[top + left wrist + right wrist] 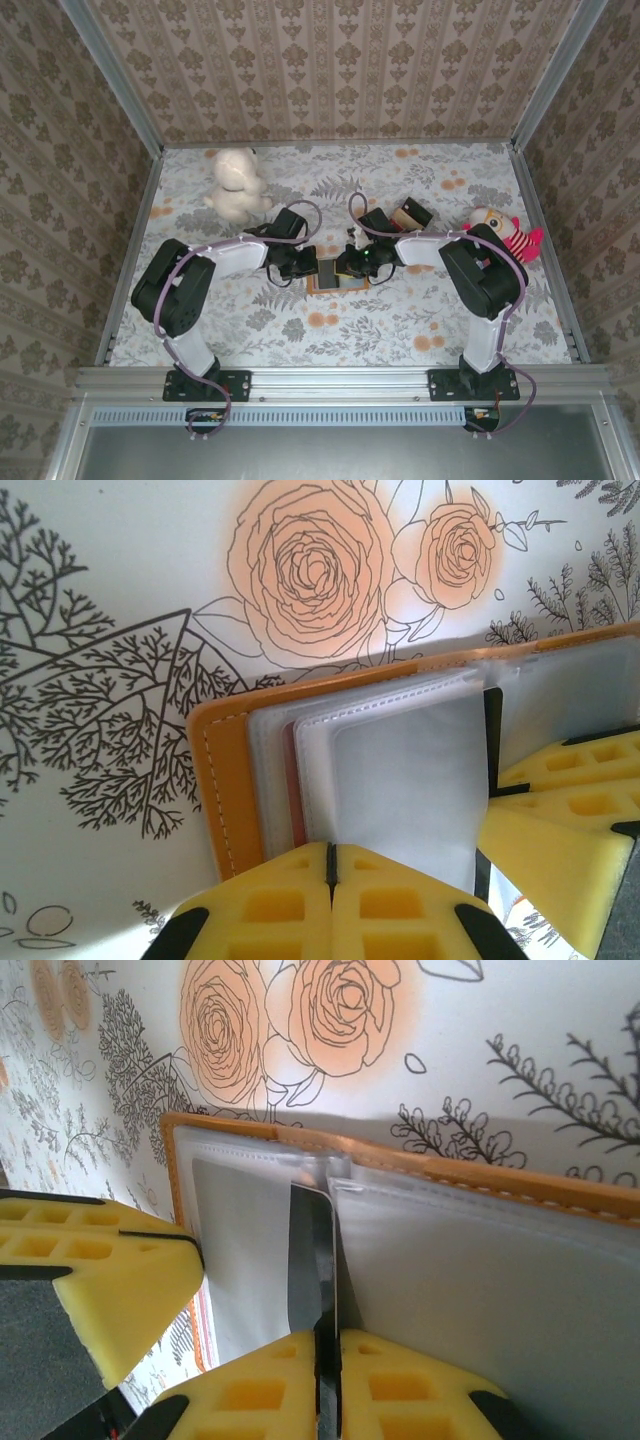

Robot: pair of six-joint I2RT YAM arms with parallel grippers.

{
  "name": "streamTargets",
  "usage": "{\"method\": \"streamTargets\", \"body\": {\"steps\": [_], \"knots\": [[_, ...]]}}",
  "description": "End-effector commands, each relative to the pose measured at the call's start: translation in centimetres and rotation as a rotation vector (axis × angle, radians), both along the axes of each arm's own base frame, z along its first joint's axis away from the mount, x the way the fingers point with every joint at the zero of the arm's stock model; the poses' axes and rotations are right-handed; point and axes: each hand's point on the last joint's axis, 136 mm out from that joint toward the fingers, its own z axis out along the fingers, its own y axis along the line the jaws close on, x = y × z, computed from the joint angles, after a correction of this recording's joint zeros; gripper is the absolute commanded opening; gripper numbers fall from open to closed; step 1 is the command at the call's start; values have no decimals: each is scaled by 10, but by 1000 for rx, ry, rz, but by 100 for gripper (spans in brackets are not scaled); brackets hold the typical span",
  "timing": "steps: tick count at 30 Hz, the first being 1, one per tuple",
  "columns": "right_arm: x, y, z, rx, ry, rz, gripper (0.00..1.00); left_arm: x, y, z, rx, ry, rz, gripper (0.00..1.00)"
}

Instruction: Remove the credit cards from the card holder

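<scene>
Both your arms meet mid-bench (420,330) over the card holder (337,278), which lies open, orange cover down and clear pocket pages fanned up. Your left gripper (331,865) has its fingers pressed tight together at the near edge of those pages. Whether a page is pinched between them, I can't tell. Your right gripper (328,1355) is all but closed on a thin dark sheet (310,1250) standing up between the pages. It could be a card, or a pocket page with a card inside. A red card (291,780) shows as a sliver, tucked in a sleeve by the left cover.

Now the danger. If that's sleeve rather than card when you pull with the right, the whole holder may lift or drag, since nothing visibly pins the cover. The grip is on a bare edge, so a slick card can slip free. The two grippers also sit just beside each other, so any sideways move risks knocking fingers.
</scene>
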Motion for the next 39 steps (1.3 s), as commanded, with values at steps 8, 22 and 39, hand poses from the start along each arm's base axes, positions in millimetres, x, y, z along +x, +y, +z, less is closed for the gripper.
{"method": "streamTargets", "body": {"steps": [8, 22, 39], "knots": [[-3, -30, 5, -55, 1, -38, 5, -17, 24, -17, 72, 54, 14, 19], [1, -49, 35, 72, -54, -87, 0, -6, 12, 9, -22, -2, 9, 22], [14, -34, 97, 377, -128, -95, 0, 6, -20, 87, -395, -67, 36, 73]]}}
